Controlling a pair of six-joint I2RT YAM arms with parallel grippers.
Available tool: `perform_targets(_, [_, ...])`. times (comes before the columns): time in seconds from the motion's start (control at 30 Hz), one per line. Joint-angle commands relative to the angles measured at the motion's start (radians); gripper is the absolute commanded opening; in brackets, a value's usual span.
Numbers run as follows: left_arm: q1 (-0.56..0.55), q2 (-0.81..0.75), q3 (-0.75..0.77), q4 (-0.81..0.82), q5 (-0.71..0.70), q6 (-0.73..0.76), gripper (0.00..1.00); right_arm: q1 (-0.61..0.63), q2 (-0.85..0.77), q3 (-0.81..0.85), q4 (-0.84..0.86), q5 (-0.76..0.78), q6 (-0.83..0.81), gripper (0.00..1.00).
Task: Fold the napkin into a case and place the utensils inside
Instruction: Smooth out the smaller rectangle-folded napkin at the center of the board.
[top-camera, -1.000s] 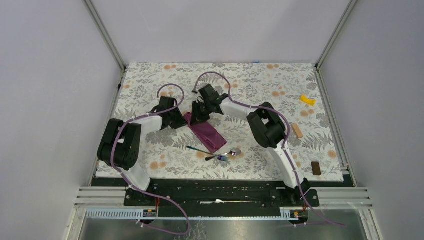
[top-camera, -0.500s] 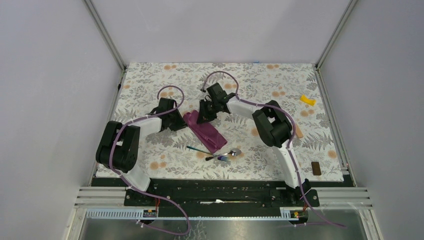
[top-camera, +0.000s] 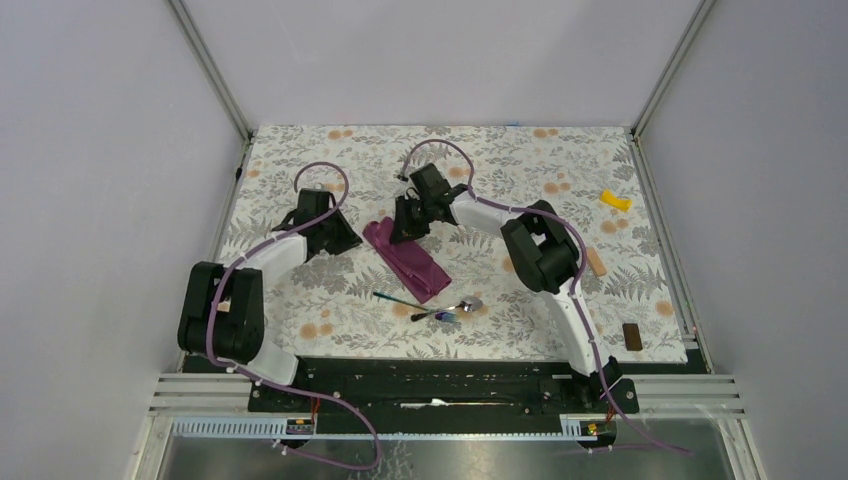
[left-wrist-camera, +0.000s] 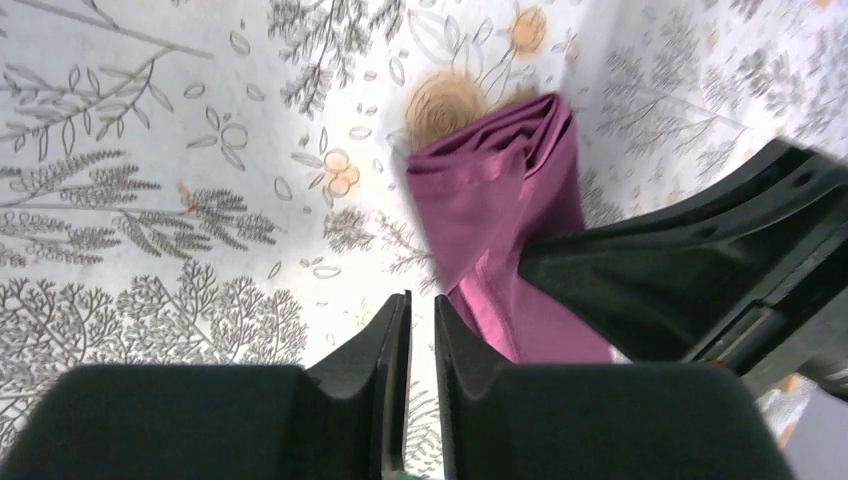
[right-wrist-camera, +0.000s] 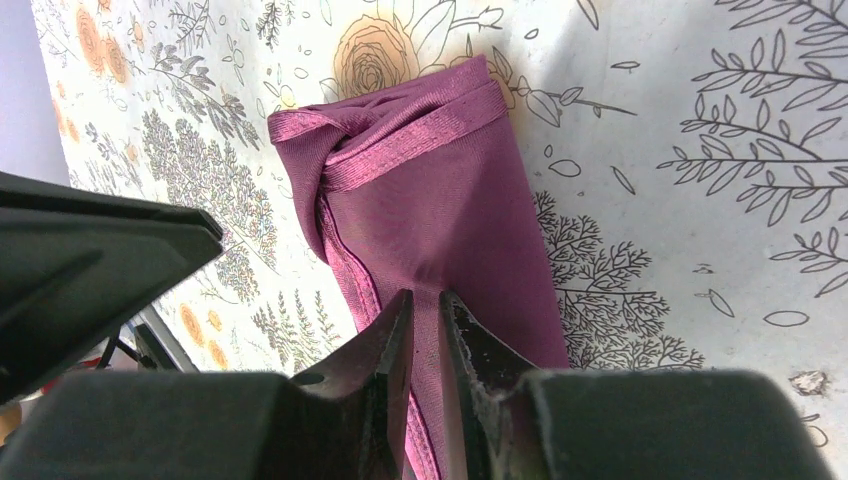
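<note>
I noted the right gripper (right-wrist-camera: 422, 297) with its jaws at a narrow slit, tips down on the far end of the dark purple cloth napkin (right-wrist-camera: 440, 190). I could not tell whether they pinched a fold. The napkin was folded into a narrow oblong packet.

The left gripper (left-wrist-camera: 422, 300) was also narrow, with nothing between the jaws. It stood just left of the napkin's far end, off the cloth.

The napkin lay slantwise on the floral grey-orange tablecloth (top-camera: 520, 170). The shiny silver metal spoon (top-camera: 465, 305) and the thin bluish-handled metal utensil (top-camera: 398, 298) lay uncovered by the napkin's near end.
</note>
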Motion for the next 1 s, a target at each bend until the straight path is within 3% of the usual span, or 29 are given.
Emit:
perform_targets(0.0, [0.016, 0.033, 0.082, 0.067, 0.074, -0.017, 0.15, 0.0, 0.026, 0.033, -0.028, 0.039, -0.029, 0.23])
perform_targets(0.2, [0.016, 0.127, 0.129, 0.171, 0.107, -0.046, 0.09, 0.0, 0.03, 0.043, -0.032, 0.026, -0.04, 0.22])
perform_targets(0.73, [0.004, 0.285, 0.159, 0.276, 0.125, -0.091, 0.09, 0.012, 0.04, 0.083, -0.077, 0.016, -0.103, 0.23])
perform_targets(0.8, [0.004, 0.308, 0.161, 0.245, 0.112, -0.095, 0.08, 0.018, 0.03, 0.099, -0.097, 0.024, -0.133, 0.27])
perform_targets(0.97, [0.005, 0.315, 0.121, 0.226, 0.099, -0.089, 0.05, 0.034, -0.059, 0.088, -0.127, 0.065, -0.227, 0.54])
